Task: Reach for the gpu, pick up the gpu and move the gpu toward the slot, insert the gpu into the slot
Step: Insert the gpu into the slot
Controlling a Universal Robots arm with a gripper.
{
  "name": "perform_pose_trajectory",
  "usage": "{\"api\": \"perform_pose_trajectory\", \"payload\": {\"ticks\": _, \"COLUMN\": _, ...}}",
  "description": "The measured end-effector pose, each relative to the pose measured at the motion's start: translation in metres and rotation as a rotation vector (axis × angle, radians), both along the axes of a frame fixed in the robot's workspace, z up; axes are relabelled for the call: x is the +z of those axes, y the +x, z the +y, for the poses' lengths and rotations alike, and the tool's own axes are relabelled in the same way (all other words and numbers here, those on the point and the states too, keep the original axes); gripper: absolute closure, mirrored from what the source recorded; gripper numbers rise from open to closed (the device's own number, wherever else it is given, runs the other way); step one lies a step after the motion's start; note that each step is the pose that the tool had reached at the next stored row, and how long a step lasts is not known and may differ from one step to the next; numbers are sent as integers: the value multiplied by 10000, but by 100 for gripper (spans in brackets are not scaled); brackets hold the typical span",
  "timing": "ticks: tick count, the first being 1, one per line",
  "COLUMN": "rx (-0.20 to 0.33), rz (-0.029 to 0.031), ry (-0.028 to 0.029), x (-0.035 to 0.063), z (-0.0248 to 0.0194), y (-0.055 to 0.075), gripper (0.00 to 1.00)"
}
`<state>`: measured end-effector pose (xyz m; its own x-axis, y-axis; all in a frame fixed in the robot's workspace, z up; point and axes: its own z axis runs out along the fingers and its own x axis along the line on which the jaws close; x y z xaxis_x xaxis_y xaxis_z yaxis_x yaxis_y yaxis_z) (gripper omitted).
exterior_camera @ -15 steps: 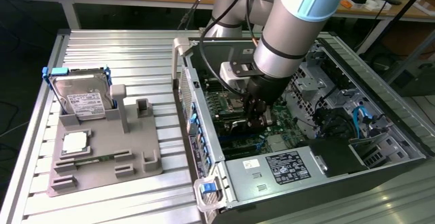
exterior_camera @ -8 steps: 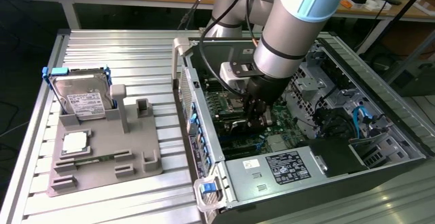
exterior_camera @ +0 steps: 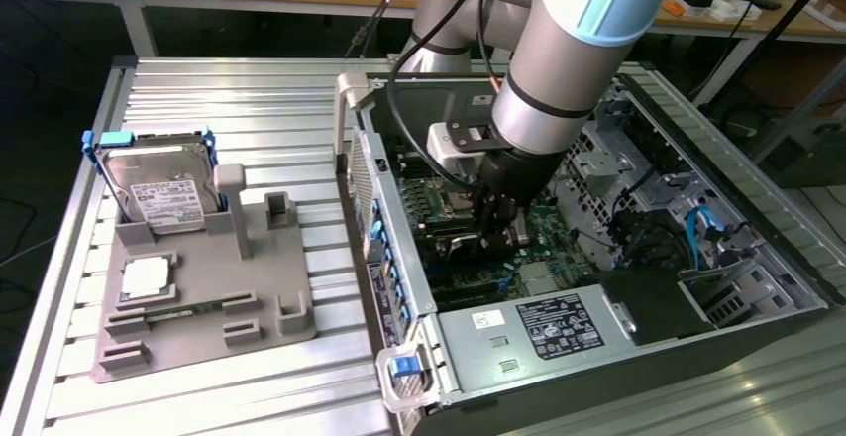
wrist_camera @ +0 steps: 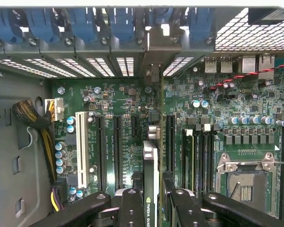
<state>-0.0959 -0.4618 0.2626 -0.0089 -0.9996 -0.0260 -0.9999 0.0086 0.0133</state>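
My gripper is shut on the gpu, which I see edge-on as a thin dark card with a shiny metal end bracket. A dark finger presses on each side of it. The card stands upright just over the green motherboard, between two long black connectors. The slot is hidden beneath the card. In the exterior view the gripper reaches down inside the open computer case, low over the board.
A white connector, the square metal processor socket and a cable bundle flank the card. Blue latches line the case's rear wall. Outside the case, a grey fixture holds a hard drive.
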Motion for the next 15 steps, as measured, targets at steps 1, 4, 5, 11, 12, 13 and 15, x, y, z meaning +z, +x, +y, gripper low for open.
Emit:
{"api": "perform_pose_trajectory", "payload": {"ticks": 1, "rx": 0, "rz": -1, "ry": 2, "x": -4, "z": 0, "y": 0, "gripper": 73}}
{"api": "perform_pose_trajectory", "payload": {"ticks": 4, "rx": 0, "rz": 1, "ry": 4, "x": -9, "z": 0, "y": 0, "gripper": 73}}
{"api": "perform_pose_trajectory", "payload": {"ticks": 5, "rx": 0, "rz": 1, "ry": 5, "x": -11, "z": 0, "y": 0, "gripper": 73}}
{"api": "perform_pose_trajectory", "payload": {"ticks": 11, "rx": 0, "rz": 0, "ry": 15, "x": -23, "z": 0, "y": -1, "gripper": 73}}
{"api": "perform_pose_trajectory", "payload": {"ticks": 12, "rx": 0, "rz": 0, "ry": 17, "x": -26, "z": 0, "y": -1, "gripper": 73}}
{"api": "perform_pose_trajectory", "payload": {"ticks": 13, "rx": 0, "rz": 0, "ry": 17, "x": -27, "z": 0, "y": -1, "gripper": 73}}
{"api": "perform_pose_trajectory", "payload": {"ticks": 15, "rx": 0, "rz": -5, "ry": 25, "x": -36, "z": 1, "y": -1, "gripper": 73}}
